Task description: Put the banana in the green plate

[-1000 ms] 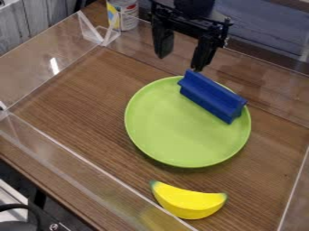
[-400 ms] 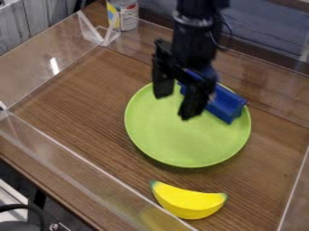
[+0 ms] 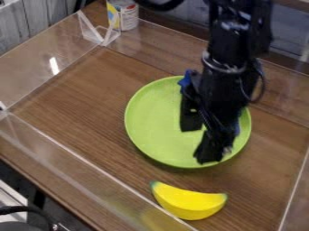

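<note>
The green plate [image 3: 163, 135] holds a blue block [image 3: 190, 84], mostly hidden behind the wide-open, empty gripper [image 3: 201, 137]. The banana [image 3: 189, 200] lies on the table [image 3: 85, 90], lengthwise left-to-right, tips curving up.

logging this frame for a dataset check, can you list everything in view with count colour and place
banana: one, bright yellow, on the wooden table near the front edge, outside the plate
green plate: one, lime green, middle of the table, partly hidden by the arm
blue block: one, blue, on the far right part of the plate, mostly hidden behind the arm
table: one, brown wood, under everything
clear walls: transparent, around the table edges
bottle: one, white and yellow, far back left, beyond the wall
pincer: one, black, pointing down over the right side of the plate, fingers apart, holding nothing
</note>
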Action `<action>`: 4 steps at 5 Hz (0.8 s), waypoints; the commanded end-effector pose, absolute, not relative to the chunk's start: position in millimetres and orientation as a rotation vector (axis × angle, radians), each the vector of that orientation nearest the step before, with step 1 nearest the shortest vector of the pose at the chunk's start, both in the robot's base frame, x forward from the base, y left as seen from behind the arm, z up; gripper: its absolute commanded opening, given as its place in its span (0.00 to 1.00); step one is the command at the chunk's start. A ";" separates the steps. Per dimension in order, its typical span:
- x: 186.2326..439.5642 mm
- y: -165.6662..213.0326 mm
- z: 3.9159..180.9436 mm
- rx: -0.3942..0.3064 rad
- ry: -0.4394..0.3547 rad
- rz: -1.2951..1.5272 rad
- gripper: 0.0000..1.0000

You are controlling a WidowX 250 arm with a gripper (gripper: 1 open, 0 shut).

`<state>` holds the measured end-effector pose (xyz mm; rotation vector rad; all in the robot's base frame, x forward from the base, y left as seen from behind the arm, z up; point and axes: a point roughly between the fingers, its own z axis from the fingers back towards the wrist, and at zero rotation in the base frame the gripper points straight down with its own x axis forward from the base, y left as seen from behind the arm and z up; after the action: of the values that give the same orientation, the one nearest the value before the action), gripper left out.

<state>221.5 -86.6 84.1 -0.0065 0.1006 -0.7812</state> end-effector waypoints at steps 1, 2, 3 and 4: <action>213.8 -102.4 90.0 -0.003 0.048 -0.904 1.00; 204.7 -105.8 81.6 -0.008 0.051 -1.020 1.00; 194.7 -104.7 68.2 -0.013 0.059 -1.067 1.00; 183.4 -100.4 54.4 -0.015 0.056 -1.081 1.00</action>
<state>179.4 -96.5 44.0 -0.0180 0.1151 -1.0719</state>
